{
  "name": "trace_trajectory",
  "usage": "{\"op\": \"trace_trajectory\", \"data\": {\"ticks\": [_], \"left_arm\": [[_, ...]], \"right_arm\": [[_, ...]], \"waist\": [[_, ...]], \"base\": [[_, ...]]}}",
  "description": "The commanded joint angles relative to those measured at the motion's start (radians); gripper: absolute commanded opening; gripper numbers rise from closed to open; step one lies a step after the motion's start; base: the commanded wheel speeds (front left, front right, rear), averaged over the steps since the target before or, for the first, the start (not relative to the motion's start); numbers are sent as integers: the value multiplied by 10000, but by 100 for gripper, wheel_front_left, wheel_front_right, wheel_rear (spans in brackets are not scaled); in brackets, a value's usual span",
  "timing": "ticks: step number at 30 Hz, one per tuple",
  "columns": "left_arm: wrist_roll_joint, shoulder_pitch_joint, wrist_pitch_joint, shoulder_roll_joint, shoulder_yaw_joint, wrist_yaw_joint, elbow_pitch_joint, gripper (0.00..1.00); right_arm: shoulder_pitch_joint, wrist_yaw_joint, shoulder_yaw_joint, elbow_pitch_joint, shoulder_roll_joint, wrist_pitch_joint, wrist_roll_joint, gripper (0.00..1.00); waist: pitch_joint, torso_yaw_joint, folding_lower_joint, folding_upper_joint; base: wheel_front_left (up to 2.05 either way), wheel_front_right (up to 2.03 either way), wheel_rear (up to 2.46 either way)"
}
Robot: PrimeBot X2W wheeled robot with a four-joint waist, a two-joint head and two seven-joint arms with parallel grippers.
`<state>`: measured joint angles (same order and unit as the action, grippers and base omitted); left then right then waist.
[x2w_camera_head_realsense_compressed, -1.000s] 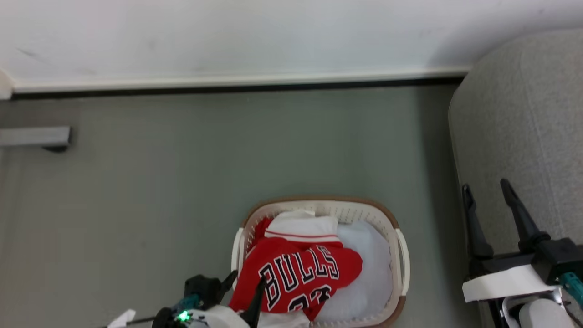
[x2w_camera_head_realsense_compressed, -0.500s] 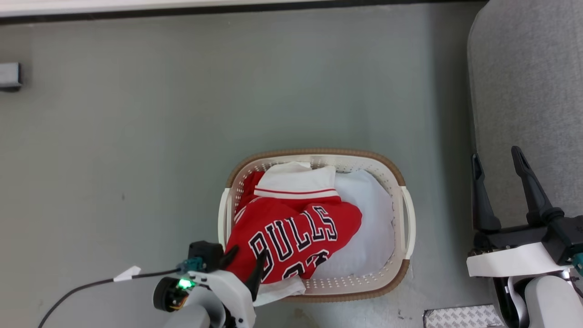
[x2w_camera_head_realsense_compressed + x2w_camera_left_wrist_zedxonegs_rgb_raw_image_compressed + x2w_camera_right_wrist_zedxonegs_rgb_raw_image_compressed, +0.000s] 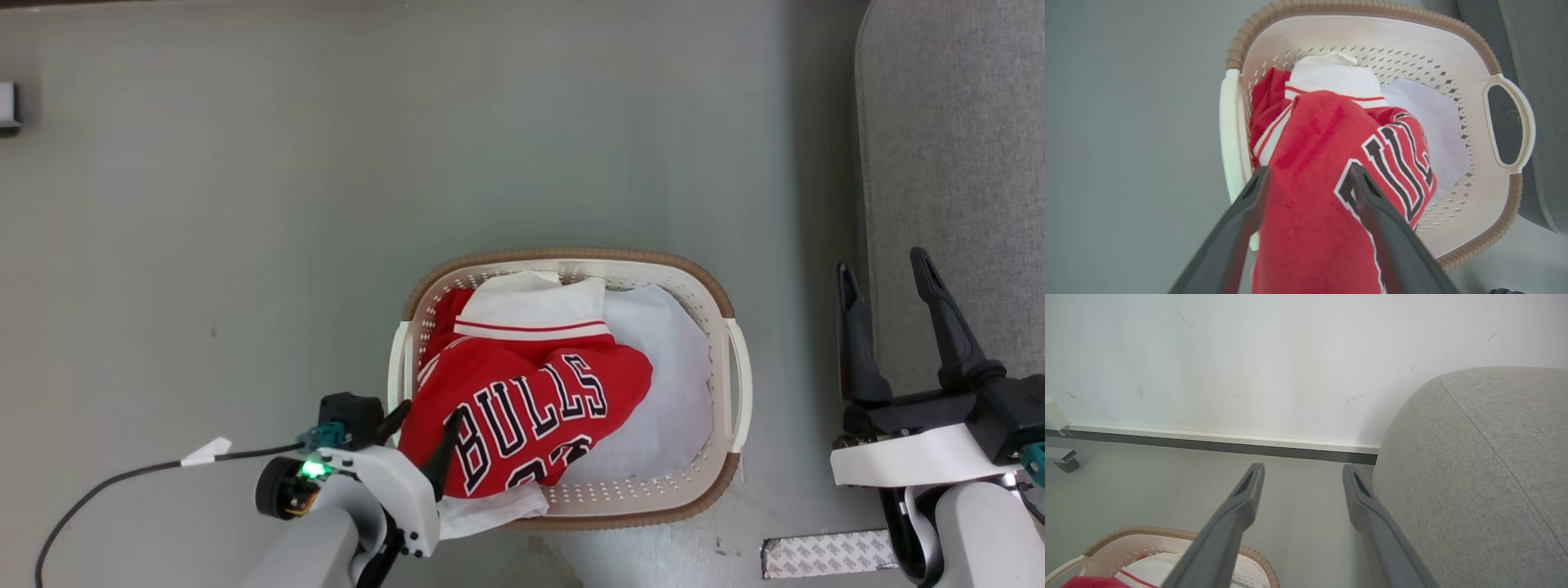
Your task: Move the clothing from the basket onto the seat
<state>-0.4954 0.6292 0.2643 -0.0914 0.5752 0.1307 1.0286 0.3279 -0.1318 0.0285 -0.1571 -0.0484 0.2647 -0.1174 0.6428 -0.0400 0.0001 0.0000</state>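
The basket (image 3: 718, 298) stands on the grey floor in the middle of the head view. In it the clothing, a red jersey (image 3: 522, 400) with block lettering, lies heaped on a plain white cloth (image 3: 673, 384). My left gripper (image 3: 424, 418) is open at the basket's near-left side. In the left wrist view the left gripper (image 3: 1310, 169) has the jersey (image 3: 1323, 134) between its spread fingers, inside the basket (image 3: 1474, 196). My right gripper (image 3: 882, 265) stands open and empty beside the seat (image 3: 955, 163), a grey sofa. The right gripper (image 3: 1303, 467) points toward the wall, with the seat (image 3: 1474, 457) at its right.
A strip of patterned tape (image 3: 824, 554) lies on the floor right of the basket. A black cable (image 3: 122, 478) trails left from my left wrist. The wall's baseboard (image 3: 1208, 443) runs behind the basket (image 3: 1147, 531), and a castor (image 3: 1061, 461) shows at far left.
The head camera has tilted down, so the wall has left the picture and the basket sits higher. Both grippers stay open, the left still at the jersey's near-left edge.
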Motion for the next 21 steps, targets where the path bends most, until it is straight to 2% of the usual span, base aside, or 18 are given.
{"op": "trace_trajectory", "data": {"ticks": [1,12,21], "left_arm": [[-118,153,3,-121,160,-18,99,100],[-632,936,3,-391,929,-17,454,100],[-768,1452,3,-349,1460,-17,830,100]], "right_arm": [[218,21,59,72,-37,-4,-94,100],[325,21,64,114,-35,-4,-194,100],[411,21,162,116,-35,-4,-252,100]], "waist": [[100,-72,-1,0],[524,-245,-1,0],[679,-279,-1,0]], "base": [[0,0,0],[0,0,0],[0,0,0]]}}
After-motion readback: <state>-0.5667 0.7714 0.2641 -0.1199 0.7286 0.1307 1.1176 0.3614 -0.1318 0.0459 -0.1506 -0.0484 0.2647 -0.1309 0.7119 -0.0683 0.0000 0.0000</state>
